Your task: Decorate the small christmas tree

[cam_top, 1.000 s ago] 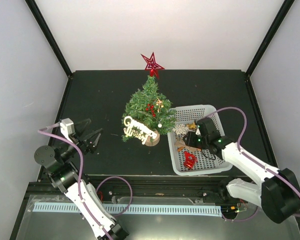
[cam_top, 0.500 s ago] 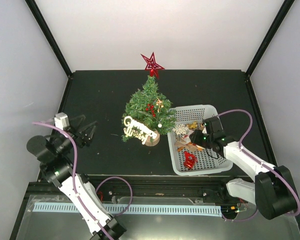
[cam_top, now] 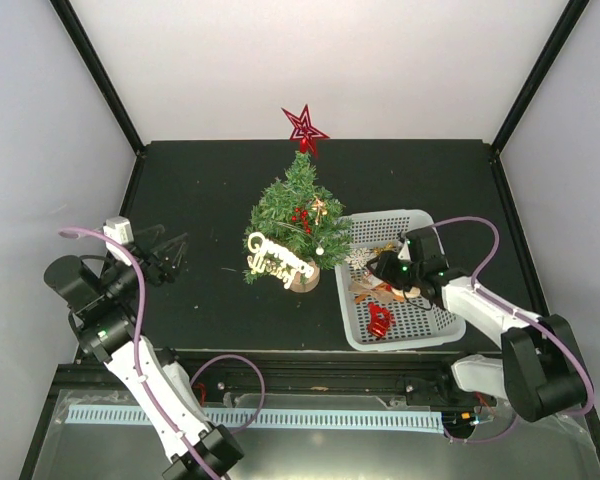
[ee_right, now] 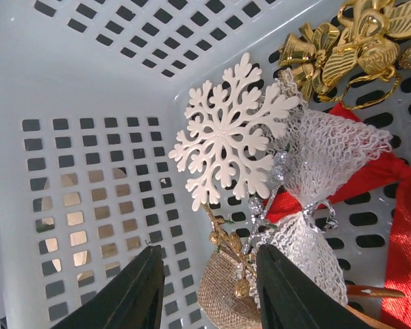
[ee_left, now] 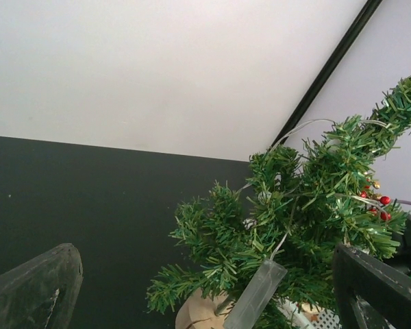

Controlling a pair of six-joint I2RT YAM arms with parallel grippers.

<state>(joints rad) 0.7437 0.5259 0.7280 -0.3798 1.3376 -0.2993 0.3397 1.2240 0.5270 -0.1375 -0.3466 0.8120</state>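
Inside the white perforated basket [ee_right: 89,75]: right gripper [ee_right: 205,277] low over the ornaments, jaws apart.
White snowflake ornament [ee_right: 229,140] lies near the basket's corner, just above the gap between the two dark fingers [ee_right: 127,298]. Touching its right side is a white mesh bow [ee_right: 322,164], which lies over a red ribbon [ee_right: 397,205]. Gold bell ornament [ee_right: 342,48] at upper right. Burlap piece with gold beads [ee_right: 222,291] sits between the fingers.
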